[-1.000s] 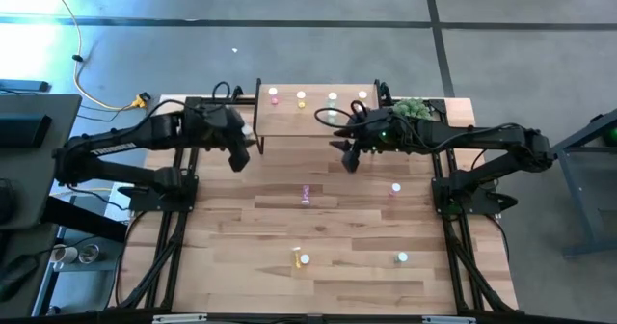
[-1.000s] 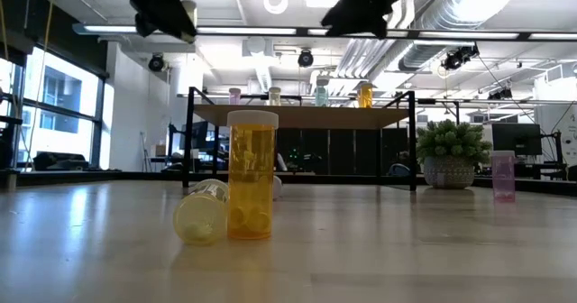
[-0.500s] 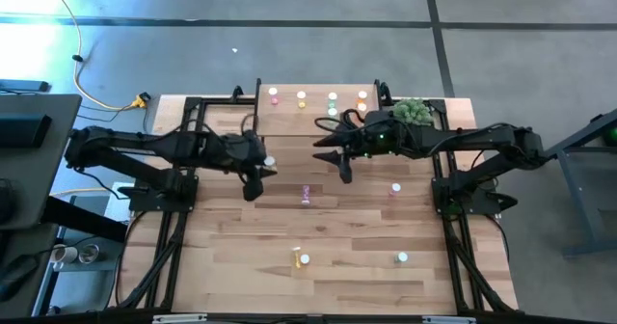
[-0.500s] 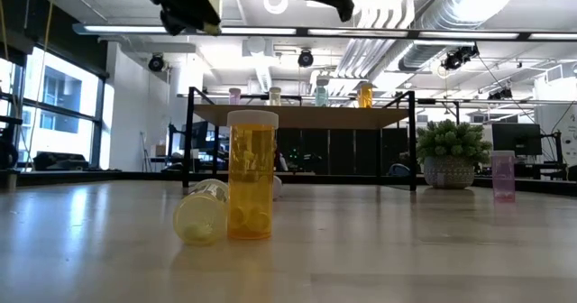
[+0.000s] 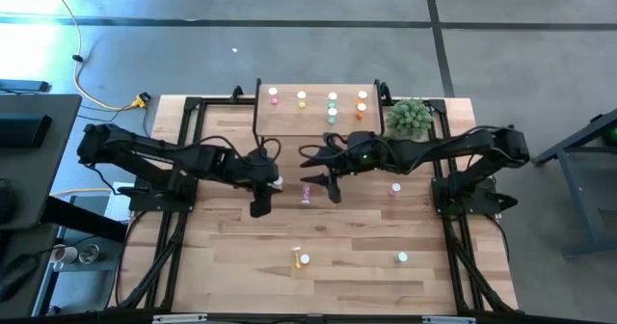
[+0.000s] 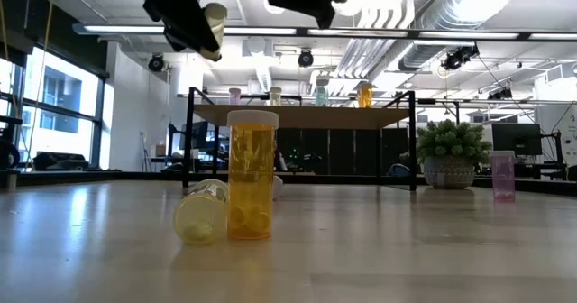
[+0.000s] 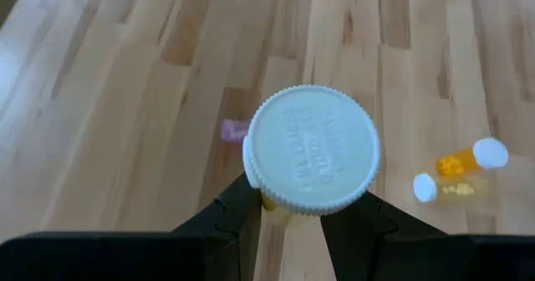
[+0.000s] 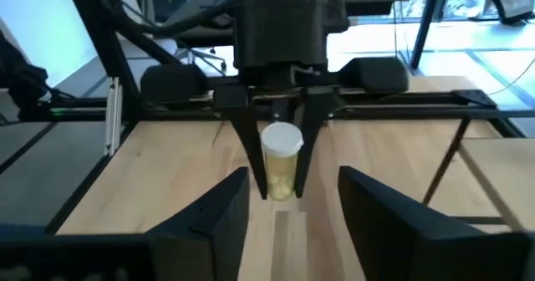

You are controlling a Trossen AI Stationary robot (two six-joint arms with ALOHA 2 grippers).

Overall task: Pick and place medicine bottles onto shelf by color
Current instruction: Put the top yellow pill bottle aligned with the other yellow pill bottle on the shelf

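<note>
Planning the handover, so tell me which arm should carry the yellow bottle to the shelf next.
Right. The left hand is shut on the yellow bottle, held above mid-table. The right hand faces it with open fingers and holds nothing. The shelf lies beyond both.

A robotics lab in an open office-like hall. The table [image 5: 241, 223] of pale wood planks stands on a grey concrete floor [image 5: 289, 44] marked with dark lines. Beyond the table, the low view shows exposed silver ducts [image 6: 424, 23] and strip lights [image 6: 135, 30] under the ceiling, tall windows [image 6: 54, 105] to the table's left side, and monitors [image 6: 518, 141] on desks behind a potted plant [image 6: 453, 154].
</note>
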